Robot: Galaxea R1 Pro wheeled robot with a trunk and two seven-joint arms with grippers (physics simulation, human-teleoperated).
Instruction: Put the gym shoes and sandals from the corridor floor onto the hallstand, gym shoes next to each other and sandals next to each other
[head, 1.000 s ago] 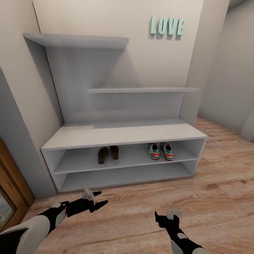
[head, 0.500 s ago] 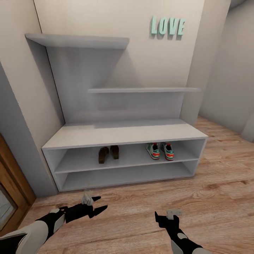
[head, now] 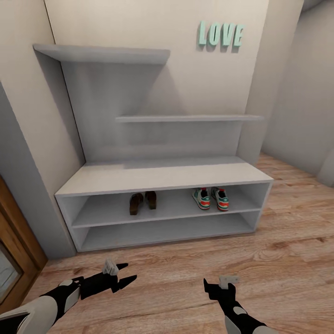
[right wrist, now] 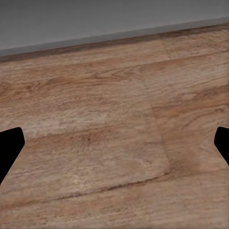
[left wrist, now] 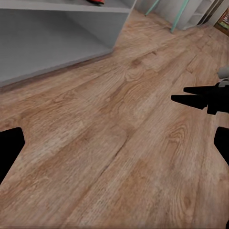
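Gym shoes (head: pixel 210 198) stand side by side, touching or nearly so, toward the 3 o'clock end of the upper open shelf of the hallstand (head: pixel 162 177). The two sandals (head: pixel 142 202) sit as a pair nearer the middle of that same shelf, well apart from the sneakers. This grouping fits what the task asks: each pair is kept together and raised off the corridor floor (head: pixel 278 260), so the arranging looks complete, and no footwear is seen on the planks. Both arms hang low over bare floor in front of the rack, apparently because nothing is left to carry. The left pincer (head: pixel 121 273) has its dark fingers spread apart and grips nothing; the sandals lie at about its 12 o'clock, up and beyond it on the shelf, well clear of it. The right pincer (head: pixel 218 284) is also empty, and in the right wrist view its fingertips (right wrist: pixel 9 148) sit at opposite edges with only wood grain between them, so it reads as wide apart. The gym shoes lie at about its 12 o'clock, likewise well away. In the left wrist view the right pincer (left wrist: pixel 200 98) appears across the floor, and a scrap of red-orange sole shows on the shelf edge.
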